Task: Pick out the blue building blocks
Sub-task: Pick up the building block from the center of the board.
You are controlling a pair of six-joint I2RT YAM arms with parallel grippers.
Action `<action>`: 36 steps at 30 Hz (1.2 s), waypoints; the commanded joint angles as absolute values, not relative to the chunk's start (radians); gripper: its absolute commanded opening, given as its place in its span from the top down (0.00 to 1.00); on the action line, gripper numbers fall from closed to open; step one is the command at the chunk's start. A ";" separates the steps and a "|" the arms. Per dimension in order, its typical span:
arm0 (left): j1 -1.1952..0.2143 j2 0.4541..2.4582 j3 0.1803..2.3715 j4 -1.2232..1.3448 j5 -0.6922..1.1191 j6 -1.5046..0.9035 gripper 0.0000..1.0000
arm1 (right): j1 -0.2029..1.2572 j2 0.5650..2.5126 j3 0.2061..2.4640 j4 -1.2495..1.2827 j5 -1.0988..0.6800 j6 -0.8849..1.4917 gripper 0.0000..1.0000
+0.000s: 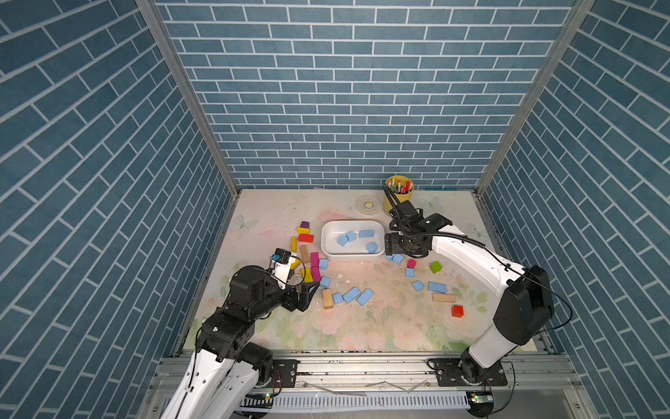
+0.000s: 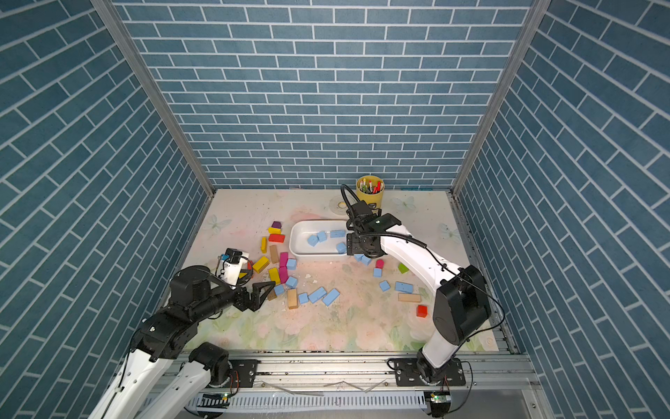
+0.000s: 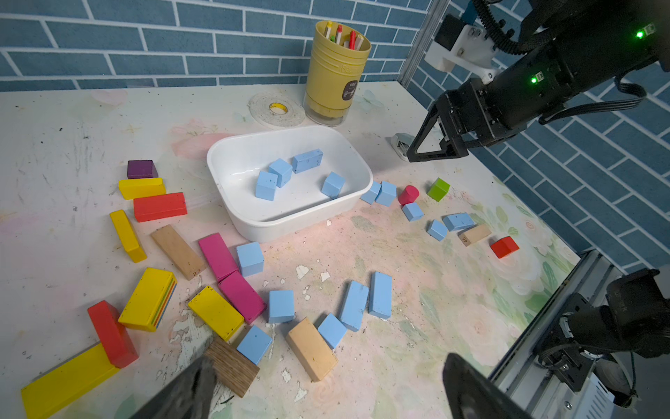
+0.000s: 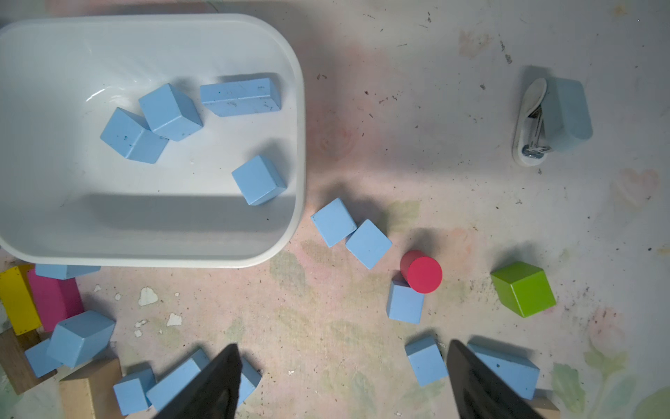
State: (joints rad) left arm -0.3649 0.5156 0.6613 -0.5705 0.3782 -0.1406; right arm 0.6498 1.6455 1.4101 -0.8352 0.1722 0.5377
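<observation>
A: Where are the blue building blocks?
B: Four are in the white tub. The one brick there lies left-right along the far wall. The rest are loose on the desk.
A: Long ones outside?
B: A pair of bricks sits side by side mid-desk, slanting near-left to far-right, with bare room nearer.
A: Pincers?
B: Left pincer is apart and empty, near left. Right pincer is apart and empty, by the tub's right end.

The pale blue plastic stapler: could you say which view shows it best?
The right wrist view: the pale blue plastic stapler lies whole, unobstructed. The left wrist view shows it small; the right arm hides it in both top views.
</observation>
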 commanded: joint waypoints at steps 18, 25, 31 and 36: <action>-0.362 0.514 0.659 -0.579 0.373 -0.130 0.01 | 0.638 1.777 1.398 -0.763 0.006 0.098 0.11; -0.361 0.514 0.658 -0.579 0.375 -0.130 0.01 | 0.594 1.826 1.428 -0.746 -0.051 0.030 0.21; -0.362 0.514 0.657 -0.572 0.388 -0.130 0.01 | 0.548 1.851 1.430 -0.726 -0.083 -0.004 0.28; -0.361 0.510 0.653 -0.554 0.426 -0.133 0.01 | 0.540 1.886 1.436 -0.720 -0.083 -0.026 0.32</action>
